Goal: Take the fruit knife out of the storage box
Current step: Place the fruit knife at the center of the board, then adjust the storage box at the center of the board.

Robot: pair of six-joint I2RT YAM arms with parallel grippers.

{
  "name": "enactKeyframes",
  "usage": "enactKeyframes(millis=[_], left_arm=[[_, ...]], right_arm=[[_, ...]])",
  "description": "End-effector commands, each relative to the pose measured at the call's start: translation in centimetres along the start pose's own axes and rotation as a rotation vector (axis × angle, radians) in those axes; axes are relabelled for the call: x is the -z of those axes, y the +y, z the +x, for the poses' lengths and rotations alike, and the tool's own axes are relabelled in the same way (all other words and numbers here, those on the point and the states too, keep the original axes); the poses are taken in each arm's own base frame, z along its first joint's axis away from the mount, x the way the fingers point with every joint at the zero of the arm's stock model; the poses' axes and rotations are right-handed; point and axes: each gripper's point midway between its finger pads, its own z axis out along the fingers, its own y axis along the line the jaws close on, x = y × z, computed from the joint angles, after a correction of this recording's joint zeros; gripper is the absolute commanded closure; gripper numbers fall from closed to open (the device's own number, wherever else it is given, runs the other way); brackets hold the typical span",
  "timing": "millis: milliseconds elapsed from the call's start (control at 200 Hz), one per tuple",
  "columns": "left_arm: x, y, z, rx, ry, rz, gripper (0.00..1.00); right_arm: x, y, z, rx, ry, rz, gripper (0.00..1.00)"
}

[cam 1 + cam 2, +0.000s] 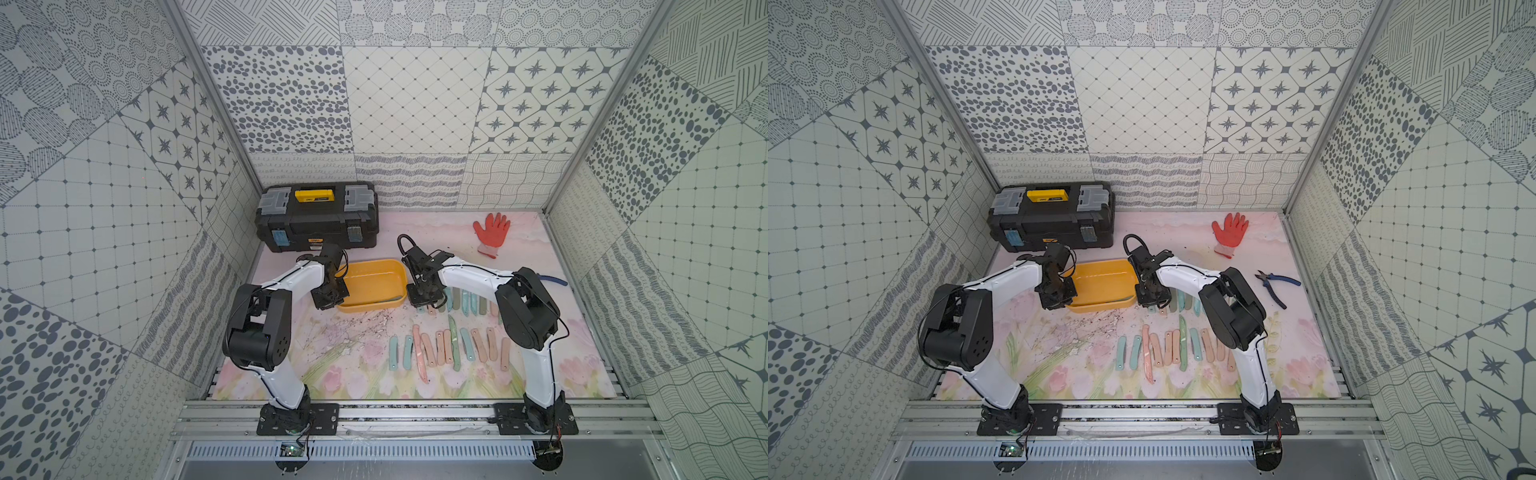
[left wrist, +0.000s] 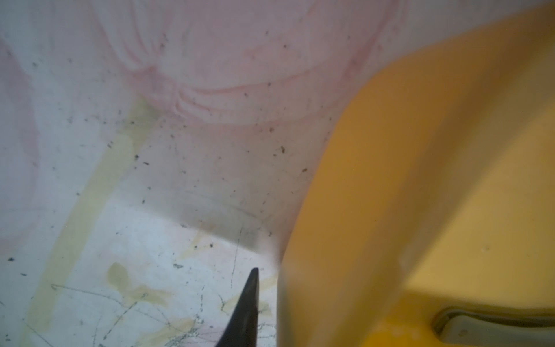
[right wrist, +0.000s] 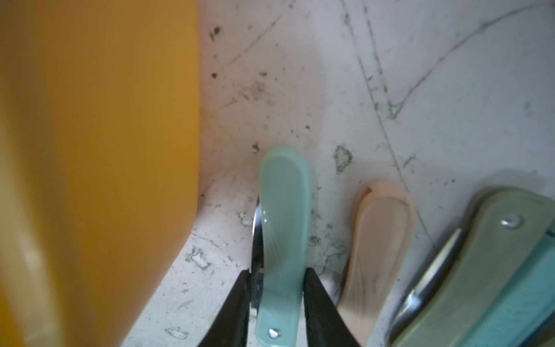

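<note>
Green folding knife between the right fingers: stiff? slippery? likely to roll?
Probably stiff: the green knife is a riveted hard handle with the steel blade folded in. Its glossy, rounded sides look slippery, so the right gripper might let it twist or slide. Flat and wide, it seems unlikely to roll on the mat.

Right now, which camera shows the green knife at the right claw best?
The right wrist view: the green knife sits close between the right gripper's fingers. Both top views hide most of it under that gripper; the left wrist view misses it.
</note>
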Motion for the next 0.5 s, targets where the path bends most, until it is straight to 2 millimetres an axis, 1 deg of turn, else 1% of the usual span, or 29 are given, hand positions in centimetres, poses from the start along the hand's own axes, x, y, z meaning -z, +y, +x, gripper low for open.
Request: enactKeyframes(millis=[0,165,310,415,490], left_arm=[[-0.3,0.1,0.3,0.007,0.021,0.002,0.82],[-0.3,0.0,0.1,0.011,0.017,0.009,0.82],[0.4,-0.2,-0.3,0.011,-0.006,0.026,0.82],[1.2,-0.9,-0.7,0.012,-0.027,0.070,0.79],[1.3,-1.2,-1.1,0.008,-0.032,0.075,0.78]], right_arm=[[-0.2,0.0,0.2,-0.020,0.005,-0.001,0.64],[0.4,0.2,-0.1,-0.018,-0.012,-0.016,0.58],[2.5,0.3,-0.9,-0.006,-0.071,-0.022,0.54],[4.1,1.2,-2.0,0.031,-0.143,-0.070,0.52],[4.8,1.3,-2.5,0.042,-0.172,-0.077,0.52]])
